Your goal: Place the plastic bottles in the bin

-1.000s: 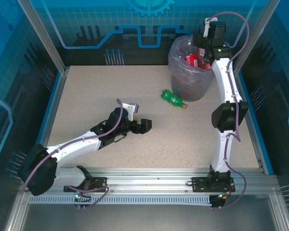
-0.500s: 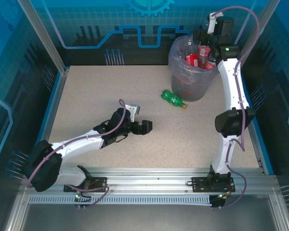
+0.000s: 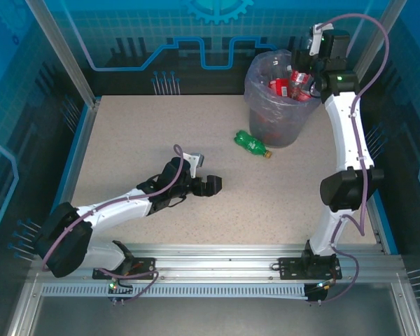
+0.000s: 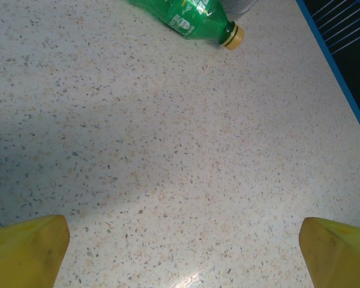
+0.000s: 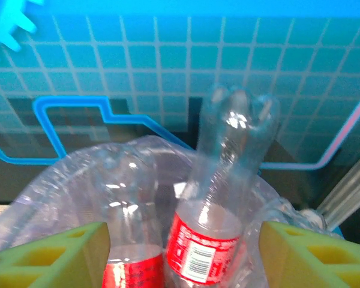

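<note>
The worktop [image 3: 161,140] is beige and speckled, with blue grid walls [image 3: 126,28] around it. 1 green bottle [image 3: 251,143] lies flat just beside the bin [image 3: 276,129], its long axis diagonal and its yellow cap toward the near right. The left gripper [image 4: 180,255] hangs over the worktop, jaws wide apart and empty. The right gripper [image 5: 183,255] is above the bin, jaws partly apart and holding nothing; between them a red-labelled bottle [image 5: 219,198] stands base up.

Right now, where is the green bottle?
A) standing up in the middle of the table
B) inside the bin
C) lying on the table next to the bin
C: the green bottle lies on its side on the table, just beside the bin.
</note>
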Available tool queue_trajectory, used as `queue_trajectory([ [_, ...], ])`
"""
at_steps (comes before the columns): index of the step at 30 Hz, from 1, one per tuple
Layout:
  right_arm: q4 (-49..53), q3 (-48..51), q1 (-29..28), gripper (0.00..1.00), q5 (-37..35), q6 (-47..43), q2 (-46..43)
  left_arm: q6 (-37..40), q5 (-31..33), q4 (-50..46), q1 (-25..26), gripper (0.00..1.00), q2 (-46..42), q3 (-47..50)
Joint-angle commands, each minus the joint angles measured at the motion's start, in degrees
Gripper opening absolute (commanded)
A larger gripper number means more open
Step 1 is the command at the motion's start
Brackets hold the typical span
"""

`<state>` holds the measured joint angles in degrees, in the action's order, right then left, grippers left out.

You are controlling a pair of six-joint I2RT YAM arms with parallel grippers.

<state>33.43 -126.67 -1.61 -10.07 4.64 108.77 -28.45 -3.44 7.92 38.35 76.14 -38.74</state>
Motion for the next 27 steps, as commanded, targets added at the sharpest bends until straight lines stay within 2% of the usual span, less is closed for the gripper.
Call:
queue_trajectory([
  [1,-3.1,1.5,2.7,0.66,-2.7,2.4,-0.7,0.6,-1.0,-0.8,-0.2,0.99,1.0,-1.9],
  [6,-6.5,1.5,3.9,0.60,-0.2,4.1,2.3,0.5,-2.3,-0.1,-0.2,0.99,3.2,-3.1],
  [17,-5.6,-7.0,3.2,0.60,4.7,6.5,13.2,0.5,-2.6,-3.6,-0.2,0.99,5.7,-6.5],
  [22,-6.3,-5.6,2.7,0.61,5.2,5.1,10.0,0.2,-2.7,-4.1,-0.2,0.99,7.5,-8.6],
  [27,-7.8,0.7,2.5,0.65,7.0,3.7,1.3,0.5,-2.6,-4.8,-0.2,0.99,9.4,-10.5],
])
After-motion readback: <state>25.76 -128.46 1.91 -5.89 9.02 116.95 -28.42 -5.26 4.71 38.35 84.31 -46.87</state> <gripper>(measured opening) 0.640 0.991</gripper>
